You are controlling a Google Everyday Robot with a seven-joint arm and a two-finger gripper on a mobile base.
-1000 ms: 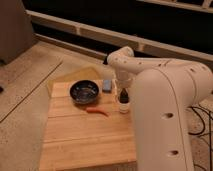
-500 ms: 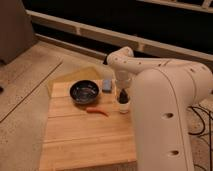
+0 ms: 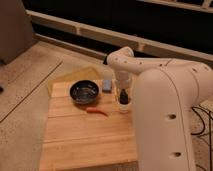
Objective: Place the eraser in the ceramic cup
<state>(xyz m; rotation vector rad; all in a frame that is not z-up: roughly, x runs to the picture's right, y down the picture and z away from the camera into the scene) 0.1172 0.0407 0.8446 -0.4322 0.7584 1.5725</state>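
One arm is reaching in from the right of the frame, and you are looking at its end effector [image 3: 123, 95] hanging just above the ceramic cup [image 3: 124, 105], right of centre on the wooden bench [image 3: 75, 135]. The eraser [image 3: 123, 94] appears to be standing upright in the cup, released from the now open grip, though the dark bar is blurring into the fingers. Judging by its look, it is light, stiff and slightly grippy; holding its upper end kept the lower end free to enter. The cup is light and tippable. A dark bowl [image 3: 84, 92], a blue-grey block [image 3: 107, 85] and a red chili [image 3: 97, 111] are sitting left of it.
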